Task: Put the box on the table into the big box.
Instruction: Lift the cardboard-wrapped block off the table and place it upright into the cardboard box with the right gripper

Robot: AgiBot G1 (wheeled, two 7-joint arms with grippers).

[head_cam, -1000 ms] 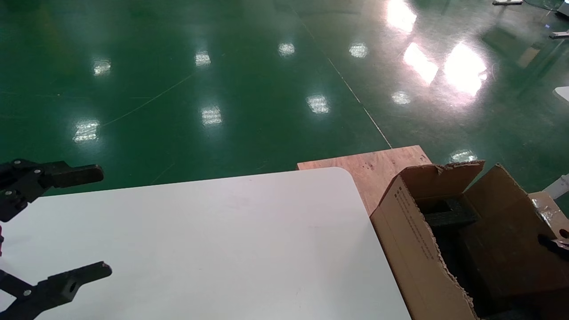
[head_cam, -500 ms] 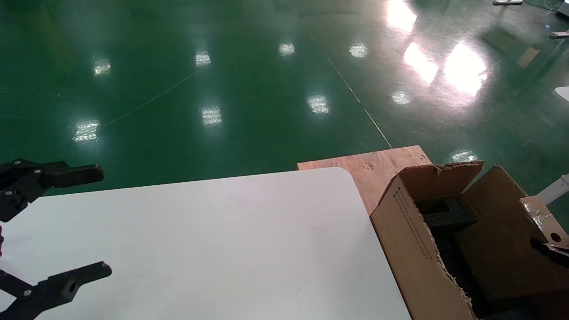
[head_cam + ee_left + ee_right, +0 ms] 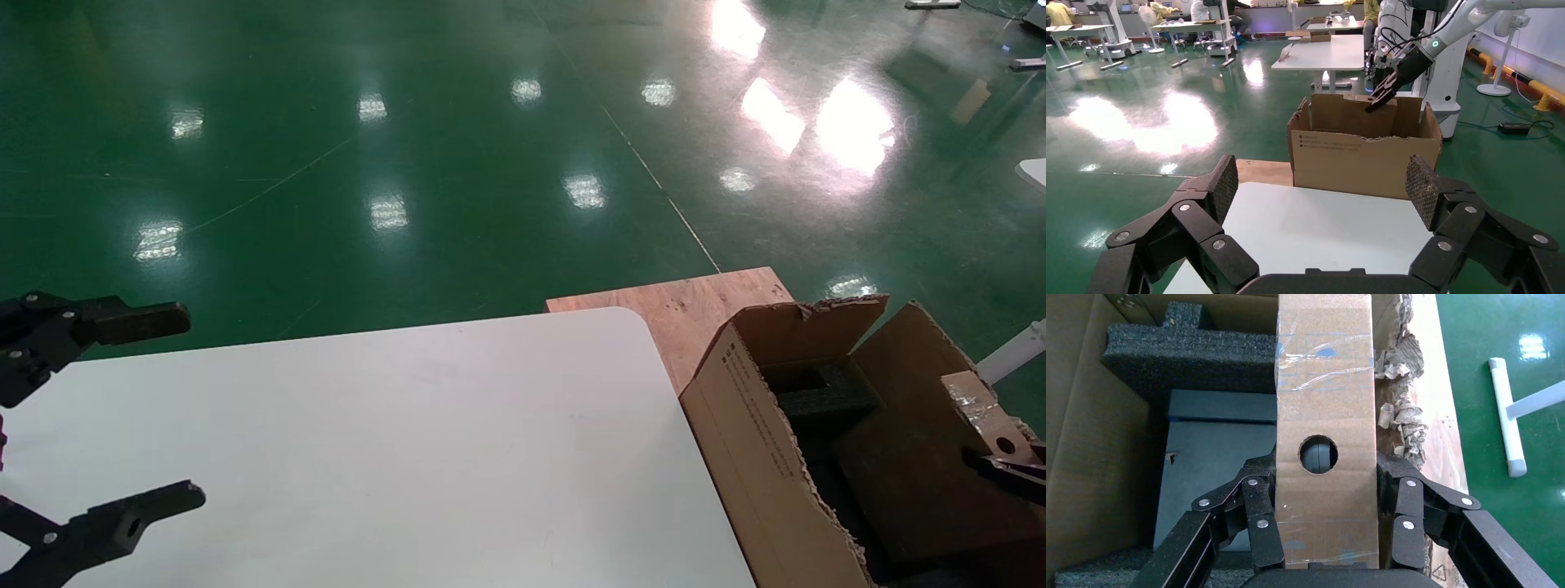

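The right gripper (image 3: 1324,505) is clenched on the small taped box (image 3: 1324,404), its two black fingers (image 3: 1260,514) pressed against the box's opposite long sides, just beside the round hole in the upper face. The box runs lengthwise out from between the fingers, glossy tape crossing it near its far end. It hangs above the open big box (image 3: 1089,447), over the black foam (image 3: 1193,352) and a dark flat panel lying inside, close to the carton's ragged torn wall on one side.

In the head view the small box (image 3: 981,412) shows at the far right, over the big box's (image 3: 752,441) outer flap, with the right gripper's dark tip (image 3: 1009,472) touching it just below the hole. The carton stands on a wooden board (image 3: 695,306), just beside the rounded corner of the white table (image 3: 409,449).

The left gripper (image 3: 122,412) hovers over the table's left edge, well apart from the carton, its fingers spread wide and holding nothing; its wrist view shows both textured pads (image 3: 1223,187) apart, with the carton (image 3: 1364,156) and the right gripper (image 3: 1389,92) beyond.
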